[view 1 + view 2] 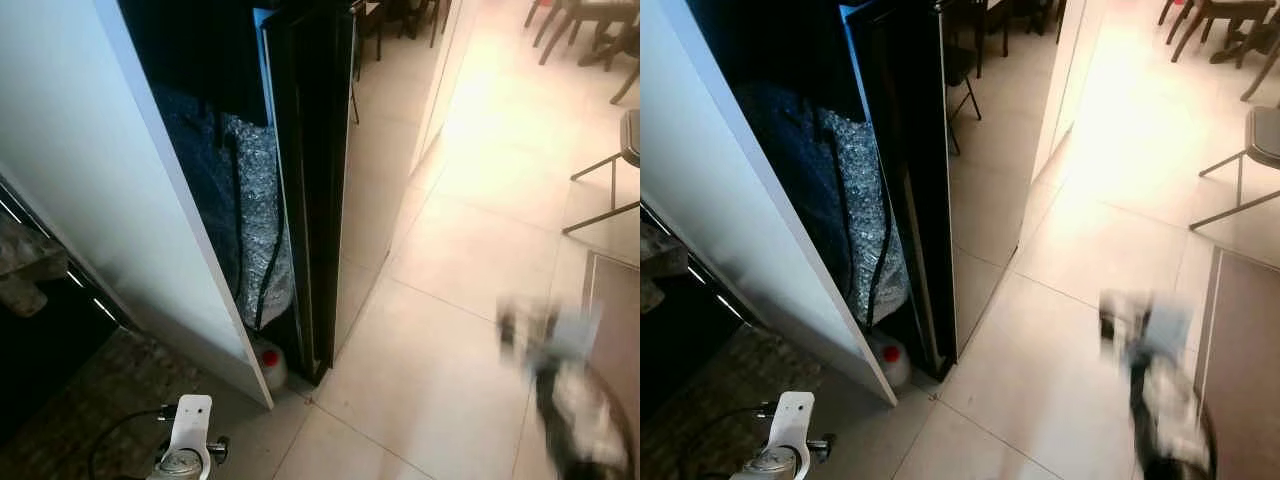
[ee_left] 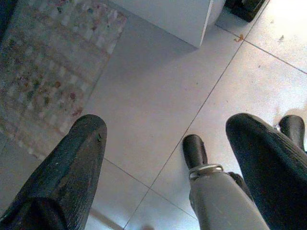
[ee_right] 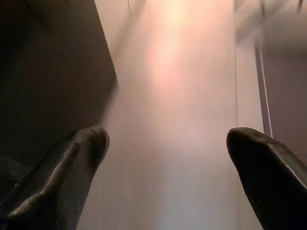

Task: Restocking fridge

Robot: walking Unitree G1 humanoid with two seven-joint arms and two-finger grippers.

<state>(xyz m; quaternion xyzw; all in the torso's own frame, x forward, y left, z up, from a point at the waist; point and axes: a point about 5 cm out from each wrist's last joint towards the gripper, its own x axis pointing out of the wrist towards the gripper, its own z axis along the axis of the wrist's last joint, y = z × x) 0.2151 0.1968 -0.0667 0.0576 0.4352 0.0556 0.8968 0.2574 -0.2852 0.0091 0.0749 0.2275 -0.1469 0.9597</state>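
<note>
Fridge [image 1: 318, 180] ahead, dark, edge-on past white panel [image 1: 120, 200]. Left gripper [image 2: 168, 158] fingers spread, empty, over floor tile near rug [image 2: 48, 72]. Right gripper [image 3: 165, 158] fingers apart, empty — blurred, right of fridge. Best now: step round to fridge front, arms clear of panel — no stock visible.

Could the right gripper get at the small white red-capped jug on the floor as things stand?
Probably not: the right gripper is off to the right, while the white red-capped jug sits wedged between white panel and black door.
</note>
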